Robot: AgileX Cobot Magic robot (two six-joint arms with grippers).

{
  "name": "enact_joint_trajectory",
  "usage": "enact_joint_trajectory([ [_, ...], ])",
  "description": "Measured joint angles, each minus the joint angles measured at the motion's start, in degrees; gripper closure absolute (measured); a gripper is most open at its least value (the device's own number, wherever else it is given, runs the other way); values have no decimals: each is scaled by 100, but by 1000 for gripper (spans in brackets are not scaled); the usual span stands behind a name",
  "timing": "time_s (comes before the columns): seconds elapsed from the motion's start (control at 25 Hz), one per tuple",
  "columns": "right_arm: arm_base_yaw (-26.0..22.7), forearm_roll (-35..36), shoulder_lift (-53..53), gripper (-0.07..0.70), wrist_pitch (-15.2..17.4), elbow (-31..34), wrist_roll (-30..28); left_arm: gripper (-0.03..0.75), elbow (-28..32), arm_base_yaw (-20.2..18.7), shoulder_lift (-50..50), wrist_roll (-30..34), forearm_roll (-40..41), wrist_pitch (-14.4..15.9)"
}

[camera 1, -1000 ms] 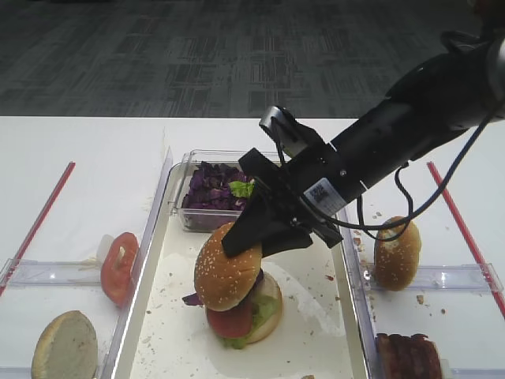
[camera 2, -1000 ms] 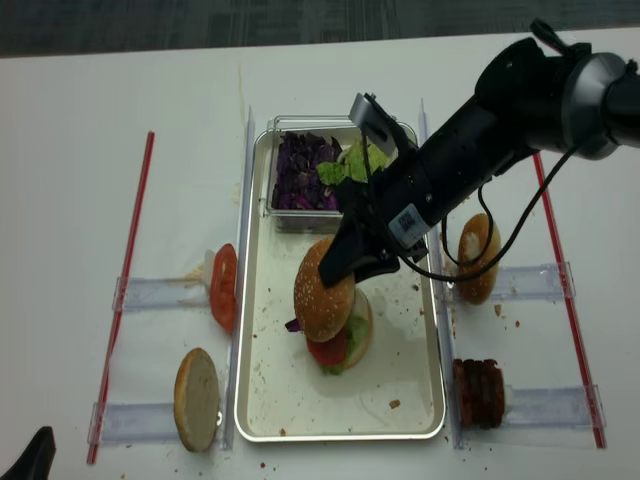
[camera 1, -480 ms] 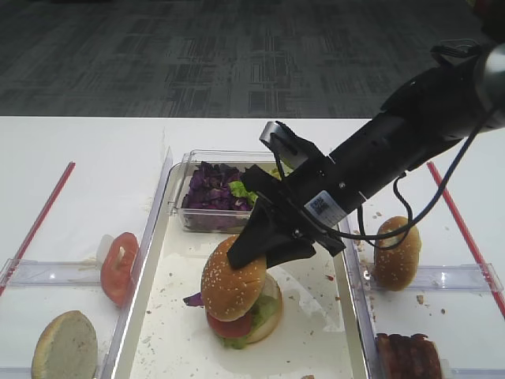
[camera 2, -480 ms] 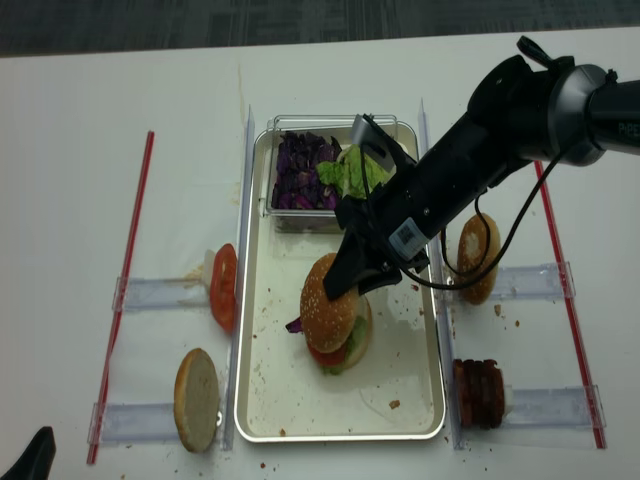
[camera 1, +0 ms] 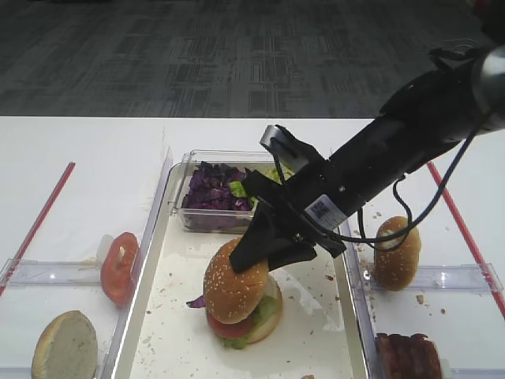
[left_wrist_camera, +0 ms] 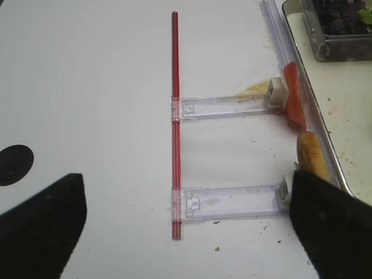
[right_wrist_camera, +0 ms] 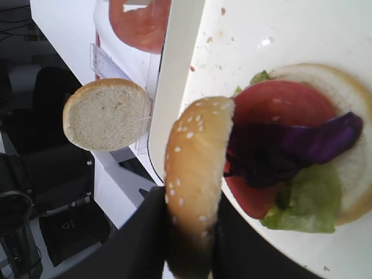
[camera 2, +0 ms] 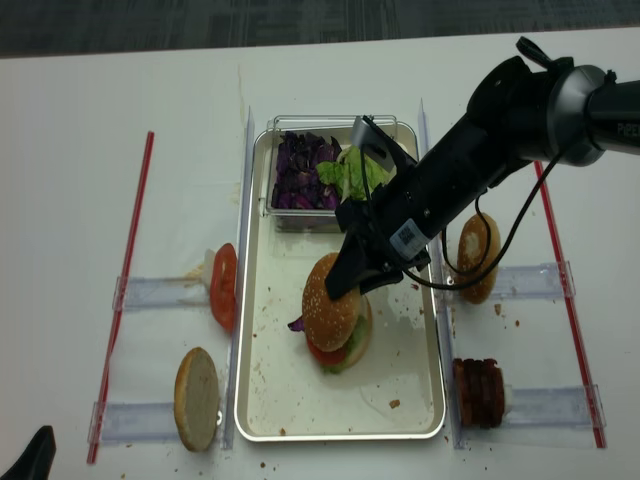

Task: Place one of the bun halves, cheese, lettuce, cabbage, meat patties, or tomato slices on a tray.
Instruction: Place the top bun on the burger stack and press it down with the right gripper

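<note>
Since a second ago: seeded bun top [camera 1: 234,279] lowered and shifted slightly right, still held tilted over the stack's left side, not yet seated; right gripper [camera 1: 251,259] lowered with it. Right fingers [right_wrist_camera: 145,238] clenched on the bun top at its upper rim, seen edge-on in the wrist view [right_wrist_camera: 195,168]. Beneath the bun top, in order visible from the wrist camera: purple cabbage [right_wrist_camera: 302,142], tomato slice [right_wrist_camera: 279,104], lettuce [right_wrist_camera: 305,200], pale bottom bun [right_wrist_camera: 343,116]. Stack located mid-tray [camera 2: 335,322], on the cream tray [camera 2: 270,395] with scattered crumbs. Clear tub [camera 2: 285,215] at the far end of the tray, holding more cabbage [camera 2: 298,170] and lettuce [camera 2: 350,172]. Left of the tray: spare tomato slice [camera 2: 223,286] standing on edge against a clear holder [camera 2: 160,293]; flat cut-face bun [camera 2: 197,398] on edge nearer the camera. Right of the tray: plain brown bun [camera 2: 473,256] on its holder; stacked patties [camera 2: 481,392] nearer the camera. Red strips [camera 2: 125,280] bordering the work area on both sides. Left gripper [left_wrist_camera: 186,232] over the white table left of the tray, dark fingers [left_wrist_camera: 43,224] spread wide apart, grasping nothing.
</note>
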Motion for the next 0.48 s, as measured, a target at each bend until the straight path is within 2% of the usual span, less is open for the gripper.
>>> enact_joint_trajectory([
  [0.48, 0, -219, 177, 403, -7, 0, 37, 30, 0, 0, 0, 0, 0, 0],
])
